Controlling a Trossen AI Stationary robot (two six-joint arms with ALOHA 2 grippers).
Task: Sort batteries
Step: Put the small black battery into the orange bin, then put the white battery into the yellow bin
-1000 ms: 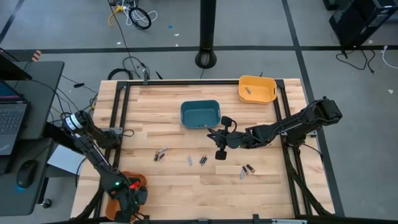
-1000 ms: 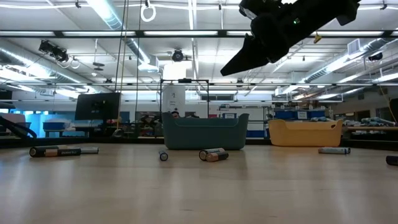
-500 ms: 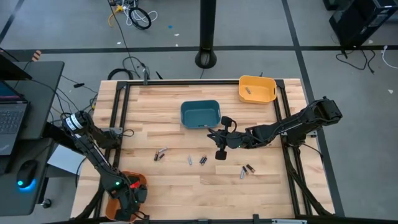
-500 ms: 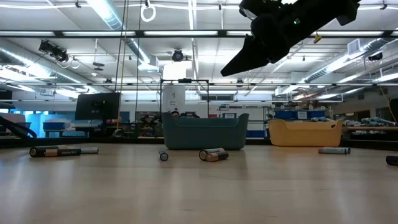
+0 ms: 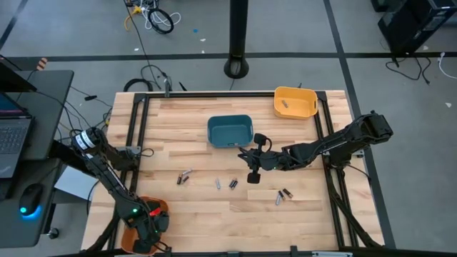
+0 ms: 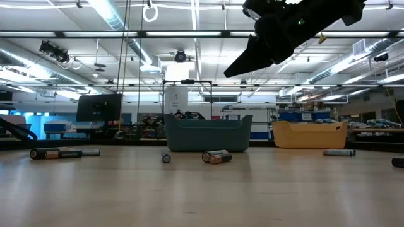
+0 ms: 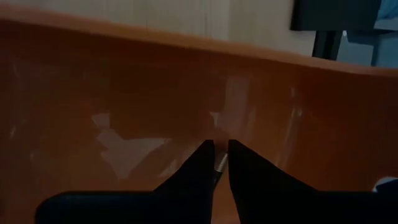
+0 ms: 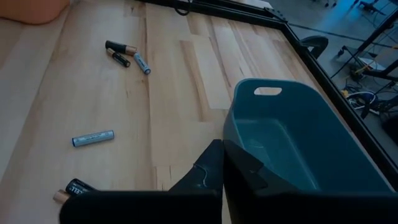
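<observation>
Your left gripper (image 7: 215, 163), fingers slightly parted inside the orange plastic bin (image 5: 133, 232), should release fully; the right gripper (image 8: 222, 163) is clenched empty.

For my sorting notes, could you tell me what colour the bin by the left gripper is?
Orange bin, clearest in the high view.

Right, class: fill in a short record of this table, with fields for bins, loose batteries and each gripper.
bins: teal bin mid-table; yellow bin at far right corner, one battery inside; orange bin at near left corner
loose batteries: clusters on the wood at
left gripper: inside orange bin, fingers slightly apart
right gripper: shut, raised beside teal bin
</observation>
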